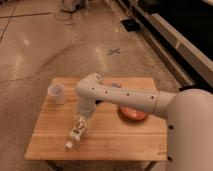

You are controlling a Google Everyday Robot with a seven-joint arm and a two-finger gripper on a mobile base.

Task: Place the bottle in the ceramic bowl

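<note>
Fingers spread wide and gripping nothing, the gripper (83,119) points down from a smooth, pale, tube-shaped robot arm (125,97). Beneath the fingers lies a square wooden table (115,142) of light planks. To their right sits the shallow, glossy red-orange ceramic bowl (133,114). Just below them the slim clear bottle (76,133), white-labelled, lies on its side. Up and left stands a small white cup (56,93).
</note>
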